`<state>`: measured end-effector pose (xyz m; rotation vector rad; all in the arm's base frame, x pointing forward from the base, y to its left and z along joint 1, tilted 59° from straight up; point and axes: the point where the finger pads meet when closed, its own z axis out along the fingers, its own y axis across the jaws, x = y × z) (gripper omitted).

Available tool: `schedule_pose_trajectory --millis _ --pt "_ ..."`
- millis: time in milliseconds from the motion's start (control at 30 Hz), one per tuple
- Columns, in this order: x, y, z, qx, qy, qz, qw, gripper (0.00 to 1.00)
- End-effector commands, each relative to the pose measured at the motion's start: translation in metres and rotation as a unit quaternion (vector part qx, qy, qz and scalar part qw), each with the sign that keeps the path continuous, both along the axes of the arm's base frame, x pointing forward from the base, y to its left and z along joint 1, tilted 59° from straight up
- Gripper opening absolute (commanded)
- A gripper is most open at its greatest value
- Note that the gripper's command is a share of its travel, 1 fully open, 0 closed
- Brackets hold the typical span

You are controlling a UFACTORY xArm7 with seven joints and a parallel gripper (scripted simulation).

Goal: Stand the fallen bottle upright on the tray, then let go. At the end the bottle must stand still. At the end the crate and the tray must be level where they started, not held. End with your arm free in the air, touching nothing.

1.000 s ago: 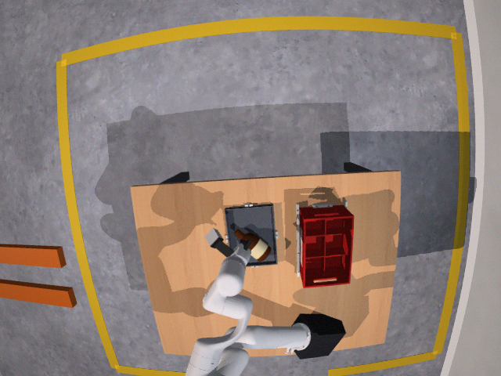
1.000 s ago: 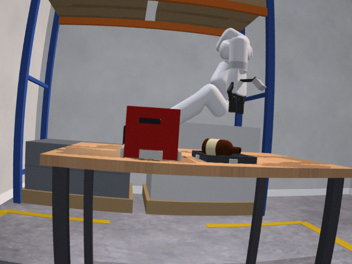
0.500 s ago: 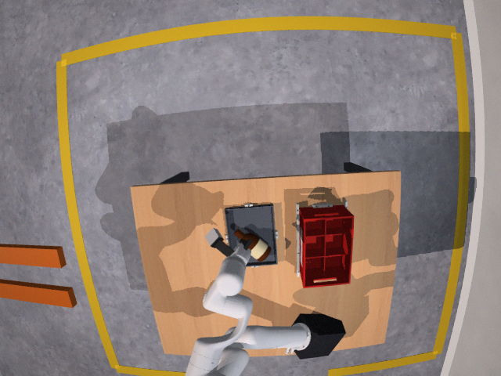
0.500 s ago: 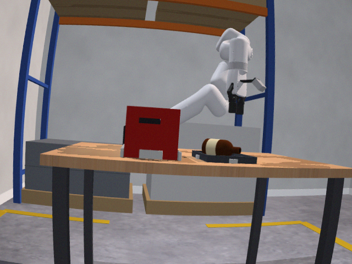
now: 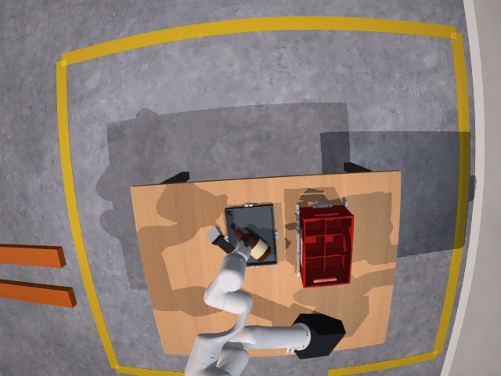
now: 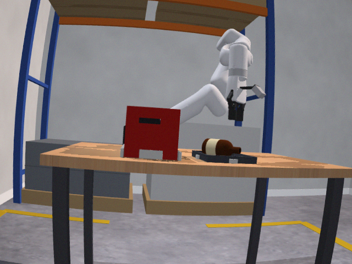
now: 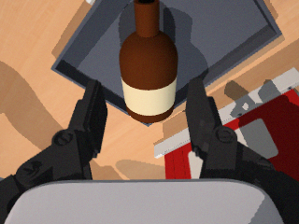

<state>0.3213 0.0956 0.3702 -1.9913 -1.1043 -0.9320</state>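
A brown bottle [image 5: 258, 247] [image 6: 219, 147] [image 7: 149, 70] with a cream label lies on its side on the dark grey tray [image 5: 254, 218] [image 6: 244, 159] [image 7: 224, 28]. Its base rests just inside the tray's near edge and its neck points away from me in the wrist view. My gripper [image 6: 236, 119] [image 7: 145, 94] is open and empty. It hangs well above the bottle, pointing down, with one finger to each side of the labelled part. The red crate [image 5: 350, 251] [image 6: 153, 133] [image 7: 291, 100] stands level on the table beside the tray.
The wooden table [image 5: 182, 258] [image 6: 170, 167] carries the tray, the crate and the arm's black base [image 5: 319, 330]. A blue rack post [image 6: 268, 85] stands behind the arm. Grey boxes [image 6: 76, 167] sit on the floor behind the table.
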Motion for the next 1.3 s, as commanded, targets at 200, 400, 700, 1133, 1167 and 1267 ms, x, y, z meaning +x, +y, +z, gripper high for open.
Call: schedule_pose_trajectory --millis 200,400,700,1133,1167,1267 --pt "0.010 0.027 -0.017 0.001 -0.001 -0.001 1.000 0.65" --pt "0.013 0.038 -0.024 0.001 -0.001 -0.001 1.000 0.65" --pt "0.020 0.059 -0.037 0.001 -0.001 -0.001 1.000 0.65" --pt "0.023 0.070 -0.044 0.001 -0.001 -0.001 1.000 0.65" --pt "0.023 0.070 -0.044 0.001 -0.001 -0.001 1.000 0.65" --pt "0.024 0.070 -0.044 0.001 -0.001 -0.001 1.000 0.65"
